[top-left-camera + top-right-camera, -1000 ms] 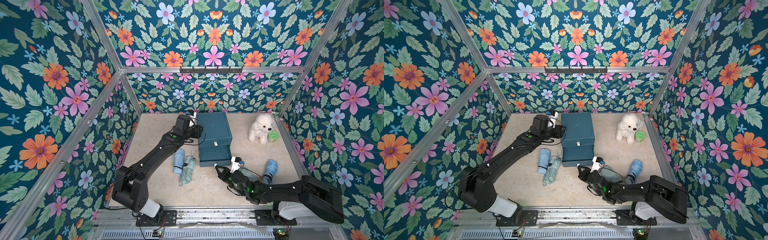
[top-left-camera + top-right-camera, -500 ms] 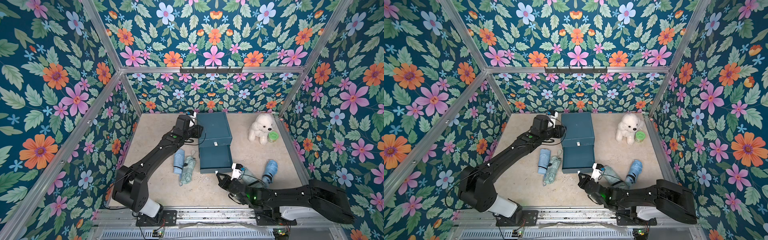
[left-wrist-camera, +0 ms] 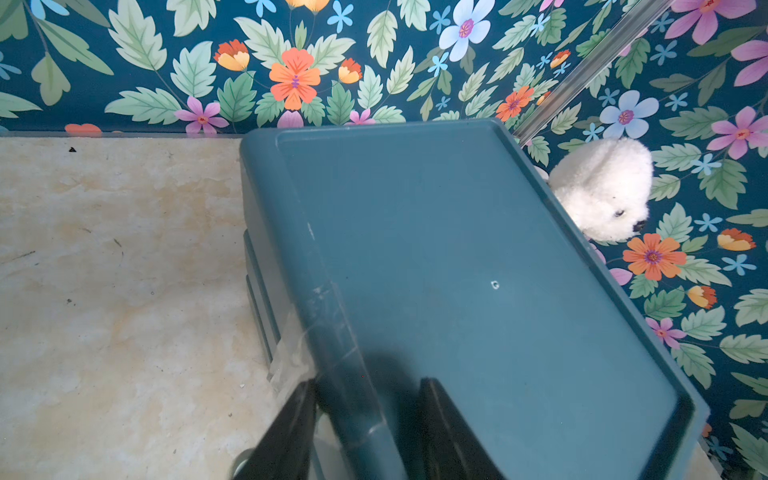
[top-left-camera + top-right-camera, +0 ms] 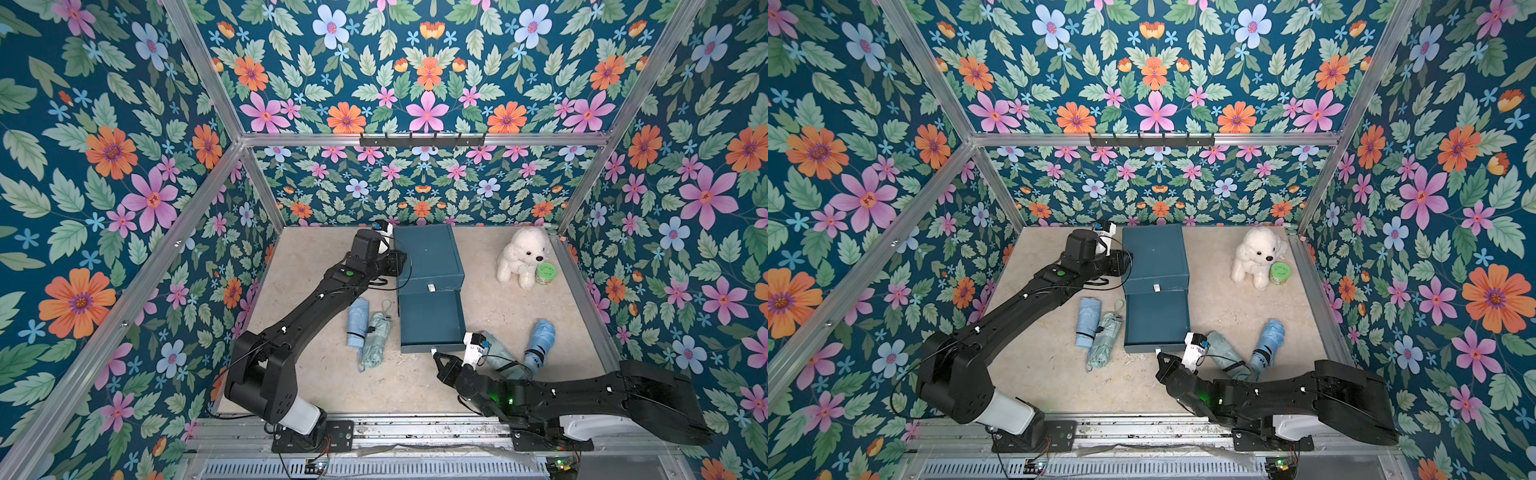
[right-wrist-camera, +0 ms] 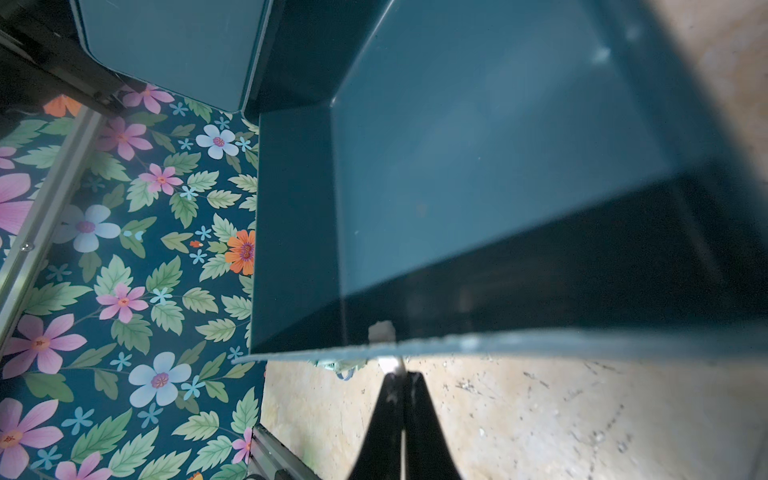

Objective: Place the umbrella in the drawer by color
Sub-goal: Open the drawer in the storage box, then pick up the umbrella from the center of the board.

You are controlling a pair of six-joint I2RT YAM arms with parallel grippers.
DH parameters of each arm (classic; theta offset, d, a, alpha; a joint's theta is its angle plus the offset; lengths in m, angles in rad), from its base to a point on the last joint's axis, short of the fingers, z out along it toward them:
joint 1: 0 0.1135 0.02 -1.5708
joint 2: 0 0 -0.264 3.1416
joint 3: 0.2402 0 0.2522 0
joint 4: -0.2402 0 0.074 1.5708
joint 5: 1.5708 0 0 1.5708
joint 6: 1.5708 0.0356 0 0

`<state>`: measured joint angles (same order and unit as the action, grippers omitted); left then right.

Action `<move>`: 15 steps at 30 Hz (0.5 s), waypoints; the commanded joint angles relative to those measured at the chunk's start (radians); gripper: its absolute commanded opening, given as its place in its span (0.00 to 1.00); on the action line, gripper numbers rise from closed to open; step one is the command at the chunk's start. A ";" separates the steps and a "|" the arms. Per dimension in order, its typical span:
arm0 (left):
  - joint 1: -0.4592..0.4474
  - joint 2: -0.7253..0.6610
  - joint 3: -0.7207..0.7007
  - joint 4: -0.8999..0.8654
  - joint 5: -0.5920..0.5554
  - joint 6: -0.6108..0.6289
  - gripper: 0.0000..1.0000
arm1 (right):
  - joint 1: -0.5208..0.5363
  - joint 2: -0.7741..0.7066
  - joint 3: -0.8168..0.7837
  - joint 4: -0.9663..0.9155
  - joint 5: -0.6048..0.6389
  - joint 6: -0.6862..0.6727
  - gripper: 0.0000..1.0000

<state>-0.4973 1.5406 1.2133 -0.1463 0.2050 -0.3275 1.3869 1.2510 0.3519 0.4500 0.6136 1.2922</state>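
A dark teal cabinet [image 4: 428,253] stands at the back, its lower drawer [image 4: 430,320] pulled out and empty. My right gripper [image 4: 436,355] is shut on the drawer's small white handle [image 5: 388,365] at the front edge. My left gripper [image 3: 368,382] grips the cabinet's left top rim [image 3: 332,316], one finger outside, one on the top. Left of the drawer lie a light blue umbrella [image 4: 358,323] and a mint green umbrella [image 4: 375,340]. To its right lie another mint green umbrella [image 4: 498,355], partly behind my right wrist, and a blue umbrella [image 4: 542,340].
A white plush dog [image 4: 523,257] and a green tin [image 4: 545,274] sit at the back right. The upper drawer [image 4: 430,286] is shut. Floral walls close in three sides, and a hook rail [image 4: 422,139] runs along the back wall.
My right gripper has drawn back toward the front, pulling the lower drawer further out. The left arm has stayed on the cabinet.
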 commanded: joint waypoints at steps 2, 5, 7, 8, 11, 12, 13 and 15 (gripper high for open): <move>0.001 0.018 -0.012 -0.236 -0.021 0.033 0.45 | 0.007 0.030 0.050 -0.105 -0.016 -0.018 0.17; 0.002 0.009 -0.009 -0.239 -0.021 0.033 0.46 | 0.045 0.018 0.131 -0.280 0.048 -0.040 0.47; 0.002 0.002 -0.008 -0.239 -0.021 0.033 0.47 | 0.094 -0.005 0.221 -0.514 0.149 -0.015 0.50; 0.002 -0.001 -0.007 -0.239 -0.020 0.031 0.47 | 0.110 -0.014 0.276 -0.655 0.191 0.012 0.50; 0.002 -0.010 -0.002 -0.240 -0.010 0.024 0.50 | 0.120 -0.038 0.411 -0.990 0.254 0.073 0.53; 0.002 -0.012 0.002 -0.239 -0.006 0.022 0.50 | 0.119 -0.048 0.443 -1.074 0.265 0.080 0.54; 0.002 -0.013 0.006 -0.241 -0.006 0.021 0.51 | 0.120 -0.059 0.474 -1.148 0.273 0.081 0.55; 0.002 -0.020 0.015 -0.243 -0.006 0.016 0.51 | 0.120 -0.084 0.544 -1.287 0.308 0.101 0.57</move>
<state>-0.4961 1.5208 1.2285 -0.1864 0.1955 -0.3279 1.5040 1.1889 0.8337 -0.4648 0.8192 1.3464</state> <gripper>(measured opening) 0.508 0.571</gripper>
